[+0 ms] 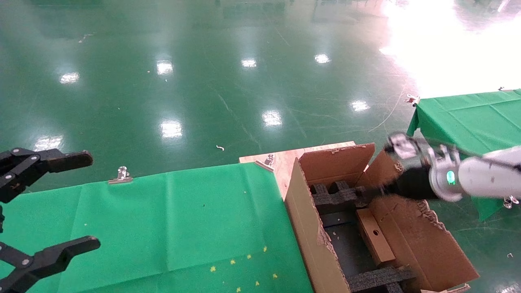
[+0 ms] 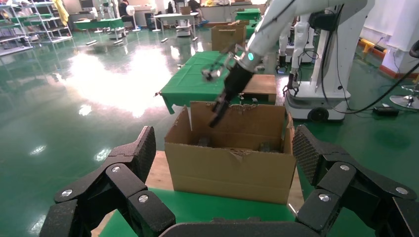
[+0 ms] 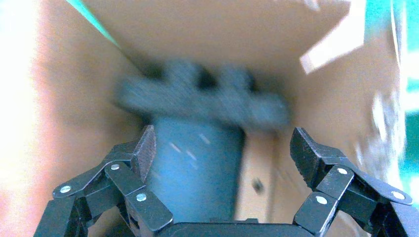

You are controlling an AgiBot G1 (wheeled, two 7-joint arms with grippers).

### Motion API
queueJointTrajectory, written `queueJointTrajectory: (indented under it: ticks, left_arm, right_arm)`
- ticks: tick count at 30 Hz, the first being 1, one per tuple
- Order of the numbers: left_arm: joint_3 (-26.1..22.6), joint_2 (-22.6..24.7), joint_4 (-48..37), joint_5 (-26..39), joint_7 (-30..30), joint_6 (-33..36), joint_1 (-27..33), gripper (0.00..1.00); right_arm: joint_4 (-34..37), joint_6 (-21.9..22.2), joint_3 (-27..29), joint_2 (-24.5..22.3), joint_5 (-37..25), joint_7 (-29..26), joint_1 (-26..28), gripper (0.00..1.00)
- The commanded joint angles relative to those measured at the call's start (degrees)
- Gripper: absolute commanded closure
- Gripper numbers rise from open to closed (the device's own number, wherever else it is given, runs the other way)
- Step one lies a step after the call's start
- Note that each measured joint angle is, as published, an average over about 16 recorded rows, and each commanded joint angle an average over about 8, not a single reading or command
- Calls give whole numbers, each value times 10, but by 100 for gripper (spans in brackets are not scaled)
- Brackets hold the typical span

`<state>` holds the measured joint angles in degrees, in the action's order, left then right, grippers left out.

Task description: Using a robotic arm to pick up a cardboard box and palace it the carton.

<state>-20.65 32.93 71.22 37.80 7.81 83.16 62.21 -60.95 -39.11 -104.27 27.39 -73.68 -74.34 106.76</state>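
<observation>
Carton [image 1: 309, 228]: open-topped, flaps torn off, rims ragged, standing on the bare wooden end of the green-clothed table [image 1: 171, 228]. Black foam inserts [image 1: 336, 197] line its near and far ends.

Cardboard box [image 1: 374, 240]: lying inside the carton against the right-hand wall, round hole facing up, between the two foam pieces. Bare dark floor of the carton lies open to its left.

Right gripper [image 3: 222, 153]: inside the carton near its far right corner, fingers spread wide, nothing between them, apart from the box.

Left gripper [image 1: 53, 203]: parked over the left edge of the table, jaws wide, empty.

Surroundings: green floor [image 1: 203, 81] open on all far sides; second clothed table [image 1: 468, 114] to the right.
</observation>
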Motion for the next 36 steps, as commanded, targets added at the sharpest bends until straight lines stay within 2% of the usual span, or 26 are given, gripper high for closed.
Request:
queueJointTrajectory:
  ticks: [1,11,16,20,26,36]
  left_arm:
    - [0,0,0,0,0,0,0,0]
    - [0,0,0,0,0,0,0,0]
    - [0,0,0,0,0,0,0,0]
    - [0,0,0,0,0,0,0,0]
    - [0,0,0,0,0,0,0,0]
    - [0,0,0,0,0,0,0,0]
  right_arm:
    - [-24,-2,14,-7,9,9,21,0]
    - [-119,-83,78,-32,106,112,79,0]
    - [-132,-99,87,-39,124,121,85,0]
    - [-125,-95,86,-36,120,118,81,0]
    - [-124,-109,119,-30,126,139,57,0]
    - [-124,-169,248,-12,159,223,-29,0]
